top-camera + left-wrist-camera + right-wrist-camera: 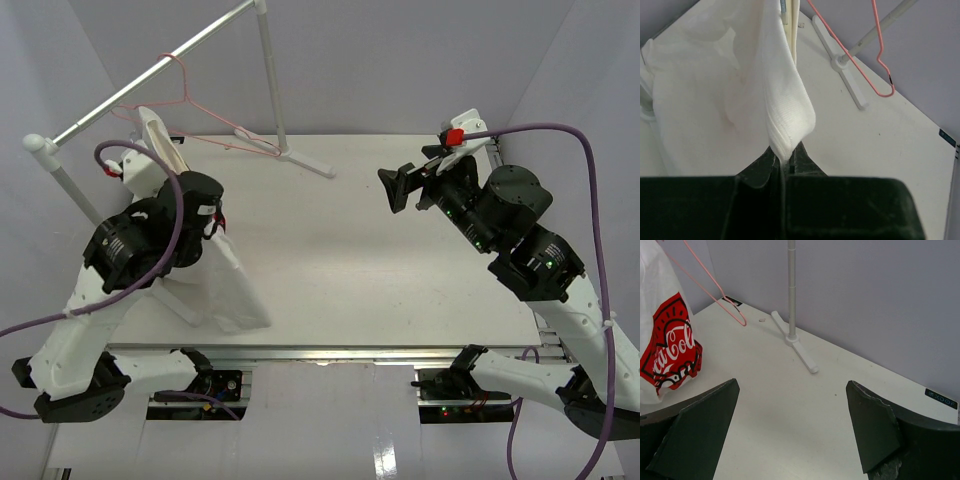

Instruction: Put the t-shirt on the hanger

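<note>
Fingers of the left gripper [784,164] are pinching nearly closed on a fold of the t-shirt [715,100], which is draping up from them beside the hanger [794,40]. Right gripper [792,432] fingers are standing wide apart, touching nothing, with the t-shirt hanging off to their left.

t-shirt [657,285] red patch [670,352]: white script "Coca-Col", cut off | dark sticker [941,398]: print unclear
</note>
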`<action>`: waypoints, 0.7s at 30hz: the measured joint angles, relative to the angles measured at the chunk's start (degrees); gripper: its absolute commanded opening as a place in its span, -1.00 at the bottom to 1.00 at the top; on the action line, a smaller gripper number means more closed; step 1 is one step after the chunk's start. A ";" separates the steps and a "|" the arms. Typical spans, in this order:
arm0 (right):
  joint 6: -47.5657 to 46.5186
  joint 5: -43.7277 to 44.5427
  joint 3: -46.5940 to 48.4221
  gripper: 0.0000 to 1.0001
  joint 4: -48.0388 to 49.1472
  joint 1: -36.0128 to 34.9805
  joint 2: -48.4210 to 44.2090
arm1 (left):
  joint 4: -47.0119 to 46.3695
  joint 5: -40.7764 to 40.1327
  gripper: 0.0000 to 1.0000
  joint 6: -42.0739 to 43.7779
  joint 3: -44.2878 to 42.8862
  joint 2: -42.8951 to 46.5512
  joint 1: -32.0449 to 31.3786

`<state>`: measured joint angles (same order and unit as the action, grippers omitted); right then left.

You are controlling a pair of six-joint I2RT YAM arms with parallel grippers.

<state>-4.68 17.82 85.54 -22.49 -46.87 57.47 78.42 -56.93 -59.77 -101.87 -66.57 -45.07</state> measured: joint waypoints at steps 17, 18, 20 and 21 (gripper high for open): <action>-1.61 0.23 -0.30 0.88 -0.04 0.00 -1.87 | -39.13 -11.68 -1.00 38.36 14.48 4.97 0.70; -1.62 0.18 -0.47 0.88 0.01 0.00 -2.11 | -44.17 -12.59 -1.00 42.88 16.86 5.56 0.75; -1.67 0.06 -1.14 0.88 0.00 0.00 -2.59 | -52.24 -14.54 -1.00 50.48 19.29 5.47 0.82; -1.68 0.05 -1.54 0.88 -0.01 0.00 -2.82 | -54.98 -15.70 -1.00 53.23 19.60 4.98 0.91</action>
<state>-6.37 17.87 84.00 -22.50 -46.87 54.65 23.44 -72.63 -6.55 -82.27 -61.59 -44.16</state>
